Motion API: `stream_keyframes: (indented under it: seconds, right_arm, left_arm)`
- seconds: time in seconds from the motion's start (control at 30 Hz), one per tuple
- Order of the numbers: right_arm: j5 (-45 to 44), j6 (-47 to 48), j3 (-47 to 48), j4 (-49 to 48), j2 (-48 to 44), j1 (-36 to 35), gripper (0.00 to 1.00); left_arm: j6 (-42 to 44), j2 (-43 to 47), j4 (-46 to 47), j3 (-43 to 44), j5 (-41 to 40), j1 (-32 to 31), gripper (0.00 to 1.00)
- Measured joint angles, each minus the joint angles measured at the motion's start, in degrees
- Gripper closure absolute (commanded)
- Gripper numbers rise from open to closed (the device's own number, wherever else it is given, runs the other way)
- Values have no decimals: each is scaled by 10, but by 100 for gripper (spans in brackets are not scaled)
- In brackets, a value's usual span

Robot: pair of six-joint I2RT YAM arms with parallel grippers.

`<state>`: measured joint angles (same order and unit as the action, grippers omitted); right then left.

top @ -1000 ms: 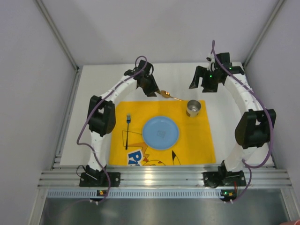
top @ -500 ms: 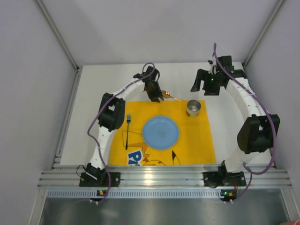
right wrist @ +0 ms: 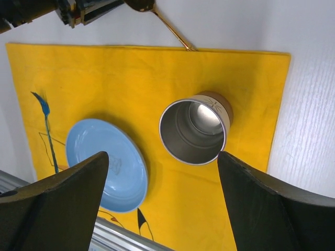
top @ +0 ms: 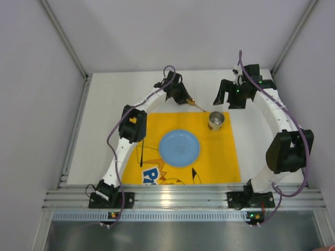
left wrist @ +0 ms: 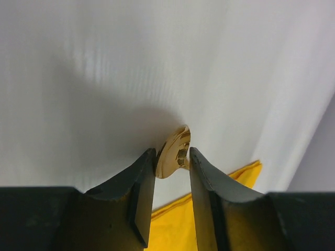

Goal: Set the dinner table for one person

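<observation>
**Robotics laboratory test cell.** A large plain matte white rectangular tabletop, edged by silver metal rails, is enclosed by bare pale grey panel walls. A white-and-black jointed left arm and a matching right arm are bolted to a ribbed aluminium beam at the near edge, with purple cables running along them. Tableware rests on a yellow rectangular cartoon-printed placemat.

Pale grey panel walls stood beyond the left claw and on both flanks, joined by slanted metal struts. At the near edge ran silver rails, then a dull steel sheet. Light soft, even.
</observation>
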<state>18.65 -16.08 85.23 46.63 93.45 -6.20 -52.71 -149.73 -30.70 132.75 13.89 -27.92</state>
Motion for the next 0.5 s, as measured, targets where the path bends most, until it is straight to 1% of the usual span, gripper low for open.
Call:
stream_keyframes:
  seconds: [0.03, 0.1, 0.13, 0.17, 0.23, 0.33, 0.4, 0.43, 0.5]
  right_arm:
    - [4, 0, 4, 2, 6, -1, 14]
    - [9, 1, 31, 3, 32, -4, 14]
    - [11, 1, 50, 1, 53, -6, 14]
    - [12, 1, 71, 0, 75, -7, 14]
    - [12, 1, 118, -2, 128, -12, 15]
    - [6, 5, 209, 3, 220, -21, 16]
    - [-8, 10, 267, 6, 279, -28, 17]
    - [-14, 12, 288, 8, 302, -33, 18]
    - [-33, 18, 310, 13, 333, -43, 18]
  left_arm:
    - [-11, -8, 18, 5, 5, 0, 59]
    - [-30, -24, 58, 16, 16, 0, 44]
    - [-40, -30, 79, 21, 20, 0, 28]
    - [-51, -36, 101, 27, 24, -1, 2]
    - [-83, -50, 150, 50, 38, -3, 1]
    - [-108, -89, 175, 115, 43, -7, 2]
    - [-112, -92, 181, 95, 48, -8, 2]
    - [-111, -82, 198, 78, 55, -8, 1]
    - [-103, -40, 208, 7, 55, -7, 1]
